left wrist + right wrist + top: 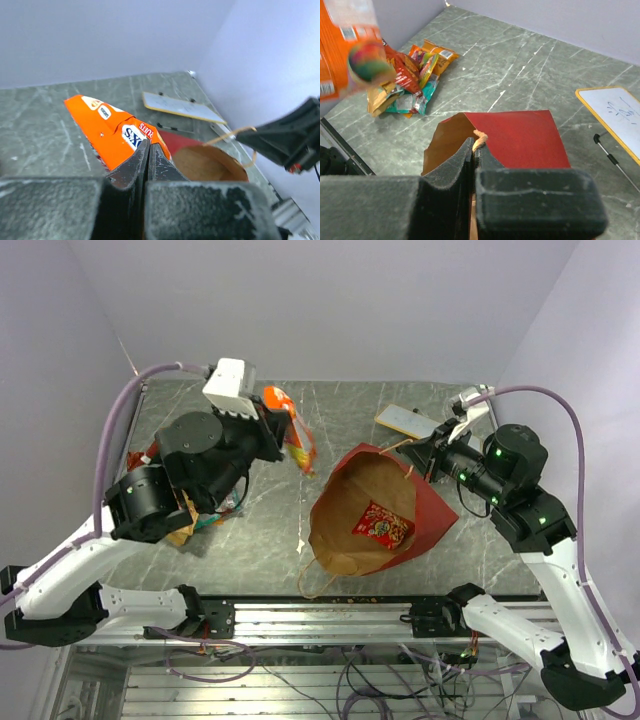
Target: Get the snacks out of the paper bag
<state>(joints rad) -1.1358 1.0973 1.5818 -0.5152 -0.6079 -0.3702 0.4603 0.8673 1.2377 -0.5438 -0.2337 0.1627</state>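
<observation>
The red paper bag [432, 502] lies open-mouthed in the middle of the table, brown inside, with a red packet [382, 524] in it. My left gripper [272, 430] is shut on an orange chip packet [290, 428] and holds it in the air left of the bag. In the left wrist view the packet [112, 132] sticks out past the closed jaws [148, 146]. My right gripper [428, 455] is shut on the bag's tan loop handle [480, 139] at the bag's far rim [520, 137].
A pile of packets [205, 515] lies at the left, partly under my left arm, and shows in the right wrist view [410, 82]. A flat white-and-tan card [405, 421] lies behind the bag. A loose handle loop [312, 580] hangs near the front edge.
</observation>
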